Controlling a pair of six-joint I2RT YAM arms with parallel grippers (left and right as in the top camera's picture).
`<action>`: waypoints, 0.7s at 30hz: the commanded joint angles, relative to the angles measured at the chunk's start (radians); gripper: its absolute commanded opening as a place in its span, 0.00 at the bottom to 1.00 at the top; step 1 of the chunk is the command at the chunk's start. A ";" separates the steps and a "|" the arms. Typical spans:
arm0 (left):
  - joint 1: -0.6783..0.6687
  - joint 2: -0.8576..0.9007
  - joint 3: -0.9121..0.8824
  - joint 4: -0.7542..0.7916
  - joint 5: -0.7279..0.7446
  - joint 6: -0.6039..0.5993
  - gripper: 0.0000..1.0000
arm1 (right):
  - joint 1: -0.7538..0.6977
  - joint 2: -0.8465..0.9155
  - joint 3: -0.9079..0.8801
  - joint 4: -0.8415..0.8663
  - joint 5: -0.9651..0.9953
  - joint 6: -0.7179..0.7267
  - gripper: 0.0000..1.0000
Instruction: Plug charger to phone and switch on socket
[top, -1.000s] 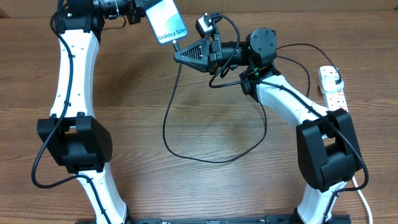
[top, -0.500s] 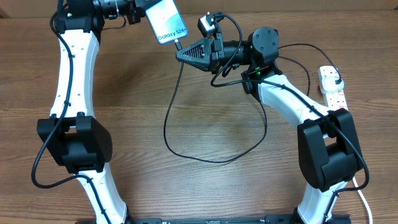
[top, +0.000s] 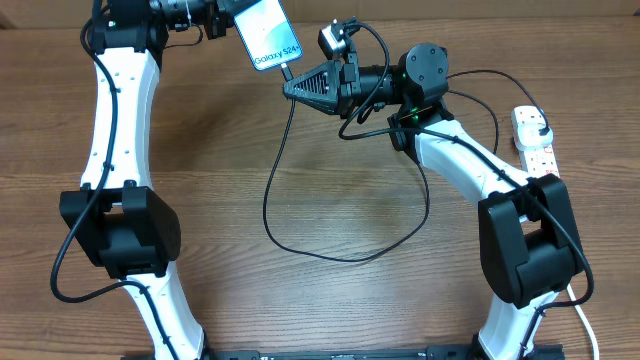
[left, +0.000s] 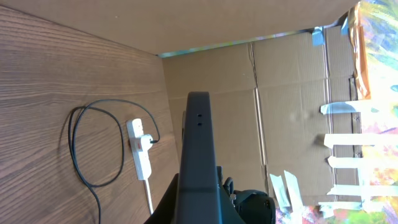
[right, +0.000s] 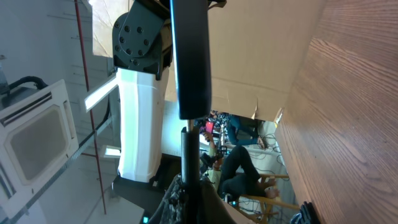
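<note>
Black right gripper (top: 290, 86), pinched shut on the charger's connector tip (right: 186, 140), just under the lower end of the Galaxy phone (top: 266, 36). Wrist view: the tip meets the phone's bottom edge in line; seated or only touching, cannot tell. The phone is off the desk (top: 350, 310), above its far edge and left of middle, clamped at its upper end in the closed left gripper (top: 222, 17). The charger cable (top: 300, 250) drops from the tip, loops wide across mid-desk, then runs back to the plug (top: 540, 128) in the power strip (top: 535, 140) at the right edge. Switch position unreadable.

Risks, as judged:
- Tip slightly off-axis to the port: a push would bend it or skate it off the phone's edge.
- Phone is gripped at one end only, so force at the other end could pivot or slide it in the grip.
- Letting go before full seating: the tip drops out under the cable's weight.
- Right arm reaching for the strip's switch could snag the loop, dragging the tip out or tugging the plug.
</note>
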 joint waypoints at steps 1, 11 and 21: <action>-0.027 -0.003 0.010 0.003 0.025 0.007 0.04 | -0.008 -0.042 0.022 0.006 0.028 0.000 0.04; -0.026 -0.003 0.010 0.004 0.002 0.000 0.04 | -0.008 -0.042 0.021 0.006 0.016 -0.003 0.04; -0.025 -0.003 0.010 0.012 -0.002 0.000 0.04 | -0.008 -0.042 0.020 0.006 0.002 -0.003 0.04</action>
